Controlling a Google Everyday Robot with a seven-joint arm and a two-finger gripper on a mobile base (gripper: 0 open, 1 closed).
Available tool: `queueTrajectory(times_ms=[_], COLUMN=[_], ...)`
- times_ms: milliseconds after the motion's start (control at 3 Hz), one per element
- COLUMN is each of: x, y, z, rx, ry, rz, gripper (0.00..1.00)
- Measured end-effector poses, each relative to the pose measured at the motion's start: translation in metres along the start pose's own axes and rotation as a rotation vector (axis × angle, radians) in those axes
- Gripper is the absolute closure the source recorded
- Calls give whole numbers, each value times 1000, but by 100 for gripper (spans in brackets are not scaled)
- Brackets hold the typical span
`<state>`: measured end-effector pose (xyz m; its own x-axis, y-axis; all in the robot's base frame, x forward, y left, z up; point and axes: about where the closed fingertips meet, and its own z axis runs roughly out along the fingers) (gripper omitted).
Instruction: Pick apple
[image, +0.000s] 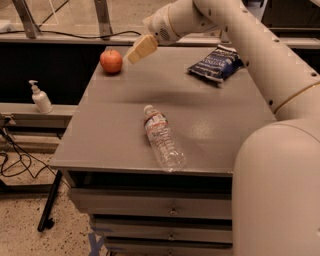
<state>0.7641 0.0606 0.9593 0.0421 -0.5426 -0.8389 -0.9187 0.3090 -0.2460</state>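
The apple (111, 61) is small, round and red-orange, and stands near the far left corner of the grey table (115, 135). My gripper (140, 49) hangs above the table just right of the apple, apart from it, its cream-coloured fingers (142, 48) pointing down-left. It holds nothing that I can see.
A clear water bottle (163, 138) lies on its side in the middle front of the table. A dark blue chip bag (216, 64) lies at the far right. My arm crosses the right side. A soap dispenser (40, 98) stands on a low ledge to the left.
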Motion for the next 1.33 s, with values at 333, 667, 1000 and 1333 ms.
queueTrajectory(times_ms=[333,667,1000,1333], x=[2,0,1,3], y=[-3,0,3,5], z=[3,6,45,92], rx=[13,-18,-33,-41], ry=[5,-22,-33,-26], rz=[-5,-11,-19,-14], gripper=[0,0,0,0])
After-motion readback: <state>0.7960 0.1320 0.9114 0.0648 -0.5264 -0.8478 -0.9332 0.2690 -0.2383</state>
